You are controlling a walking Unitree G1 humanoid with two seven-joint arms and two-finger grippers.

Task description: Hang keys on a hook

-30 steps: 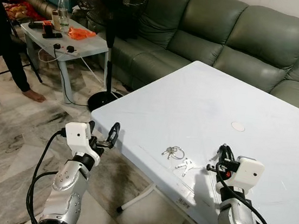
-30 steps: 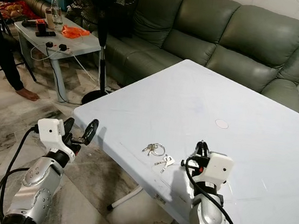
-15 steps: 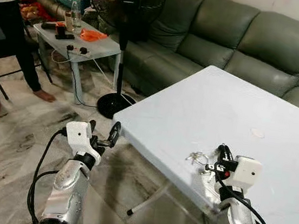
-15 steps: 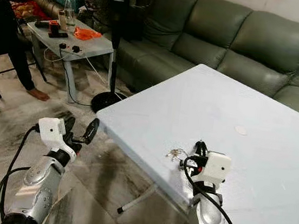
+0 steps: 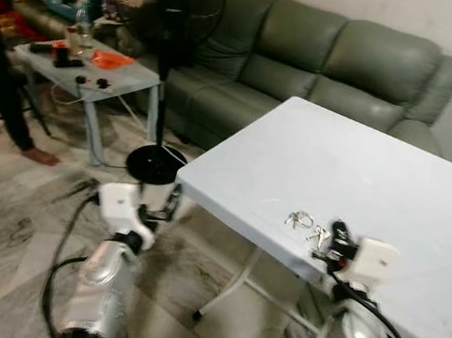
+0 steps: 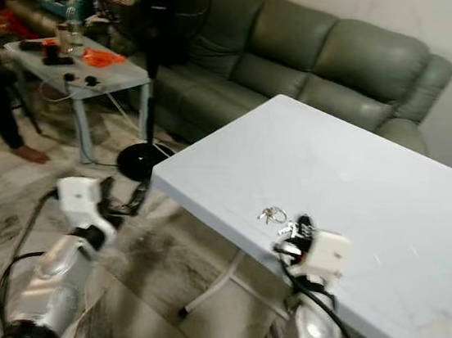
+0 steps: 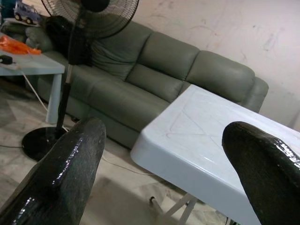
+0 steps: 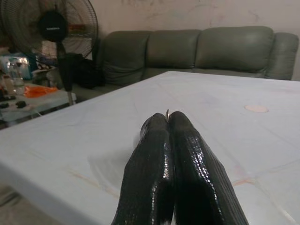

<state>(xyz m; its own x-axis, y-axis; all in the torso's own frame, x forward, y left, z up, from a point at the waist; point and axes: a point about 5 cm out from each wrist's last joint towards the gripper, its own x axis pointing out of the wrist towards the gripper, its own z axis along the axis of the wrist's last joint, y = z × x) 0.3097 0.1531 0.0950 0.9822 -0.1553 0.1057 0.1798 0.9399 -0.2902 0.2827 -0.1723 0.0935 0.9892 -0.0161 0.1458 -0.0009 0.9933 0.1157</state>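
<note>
Keys (image 5: 306,225): a small bunch on a ring, lying on the white counter (image 5: 390,177) near its front edge, just left of the right pincer.
Right pincer (image 5: 336,239): over the counter's near edge, close to the right of the keys; in the right wrist view its two black fingers (image 8: 161,159) are pressed together, with a thin sliver of metal showing at their tips. Whether that sliver belongs to the keys cannot be told.
Left pincer (image 5: 170,205): off the counter's left corner, above the marble floor (image 5: 13,225); its fingers (image 7: 65,173) stand wide apart with nothing between them.
Surroundings: a green sofa (image 5: 322,61) behind the counter, a black standing fan (image 5: 166,1) to the left, a small side table (image 5: 85,69) with clutter, and a person's legs (image 5: 0,92) at the far left.
</note>
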